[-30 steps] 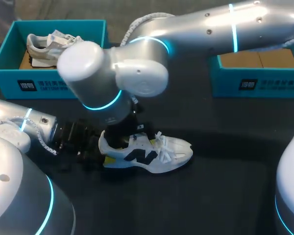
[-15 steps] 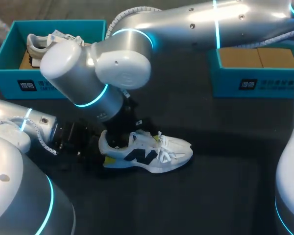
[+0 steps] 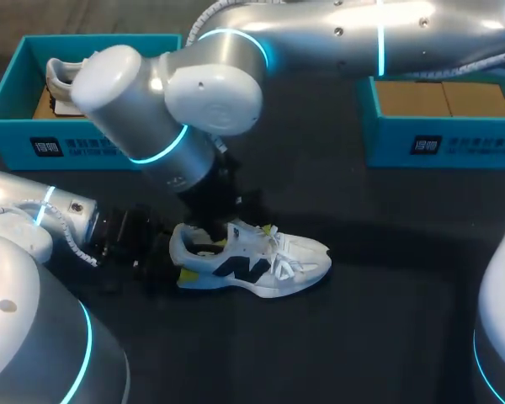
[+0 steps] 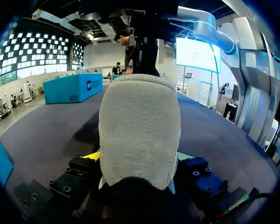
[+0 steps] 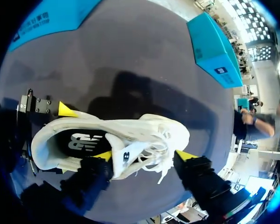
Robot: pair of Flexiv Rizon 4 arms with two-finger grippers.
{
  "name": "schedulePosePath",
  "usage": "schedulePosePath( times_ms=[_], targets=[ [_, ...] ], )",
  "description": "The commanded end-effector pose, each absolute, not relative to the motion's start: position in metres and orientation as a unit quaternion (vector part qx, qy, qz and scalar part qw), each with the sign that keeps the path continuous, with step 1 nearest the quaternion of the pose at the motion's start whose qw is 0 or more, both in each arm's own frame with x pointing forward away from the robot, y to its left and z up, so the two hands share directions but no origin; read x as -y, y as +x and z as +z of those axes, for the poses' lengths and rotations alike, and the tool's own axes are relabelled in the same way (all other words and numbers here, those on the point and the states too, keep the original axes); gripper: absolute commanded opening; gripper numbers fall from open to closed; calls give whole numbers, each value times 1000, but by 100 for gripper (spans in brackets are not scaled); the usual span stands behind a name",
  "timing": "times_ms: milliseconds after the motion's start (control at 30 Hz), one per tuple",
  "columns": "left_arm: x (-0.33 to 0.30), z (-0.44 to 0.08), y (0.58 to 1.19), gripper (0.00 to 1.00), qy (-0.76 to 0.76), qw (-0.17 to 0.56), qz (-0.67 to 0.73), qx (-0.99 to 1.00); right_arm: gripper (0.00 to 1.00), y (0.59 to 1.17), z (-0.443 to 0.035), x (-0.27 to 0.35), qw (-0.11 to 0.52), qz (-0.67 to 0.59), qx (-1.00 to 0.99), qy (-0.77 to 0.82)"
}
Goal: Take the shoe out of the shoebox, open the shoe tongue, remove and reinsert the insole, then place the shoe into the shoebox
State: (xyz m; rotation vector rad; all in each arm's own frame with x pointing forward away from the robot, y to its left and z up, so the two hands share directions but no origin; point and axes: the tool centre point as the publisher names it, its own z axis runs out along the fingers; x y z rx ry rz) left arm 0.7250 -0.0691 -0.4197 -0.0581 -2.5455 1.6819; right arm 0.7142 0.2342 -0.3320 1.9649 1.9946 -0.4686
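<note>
The white low-top sneaker with a black side logo and yellow trim [image 3: 252, 263] lay on its sole on the dark table top [image 3: 370, 337], out of any box. Its long axis ran across our front, with the heel towards our left side and the toe towards our right. Our left gripper [image 4: 139, 158] came in low along that axis from the heel end. The grey suede heel sat between its yellow tips, which touched it on both flanks, so we judged the sneaker pinned there. Our right gripper [image 5: 143, 155], though its arm entered from the right, hung directly over the mouth of the sneaker and was the nearer claw to the work. Its fingers stood wide apart, straddling the padded white tongue [image 5: 126, 156] and the upper laces and gripping nothing. The black printed insole [image 5: 84, 141] showed in the opening just heelward of that tongue, between the two claws. We judged that the coming move turned on this: the tongue lay between the right fingers, with the insole one short shift back towards the held heel. Both open teal cardboard shoeboxes, one at far left [image 3: 101, 147] and one at far right [image 3: 438, 145], stood well apart from the sneaker.
</note>
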Motion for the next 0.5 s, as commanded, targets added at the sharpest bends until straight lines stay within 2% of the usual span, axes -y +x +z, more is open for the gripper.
schedulePosePath(
  times_ms=[33, 100, 133, 167, 500],
  targets=[
    [69, -426, 722, 0, -18, 45, 551, 833, 33, 710, -329, -224, 177, -104, -492, 846],
    [69, -426, 722, 0, -18, 45, 551, 833, 22, 711, -328, -222, 173, -101, -490, 848],
    [69, -426, 722, 0, -18, 45, 551, 833, 6, 711, -327, -221, 168, -96, -491, 850],
    [69, -426, 722, 0, -18, 45, 551, 833, 0, 712, -326, -219, 162, -91, -492, 851],
    [69, -426, 722, 0, -18, 45, 551, 833, 0, 715, -317, -202, 123, -61, -499, 856]
  ],
)
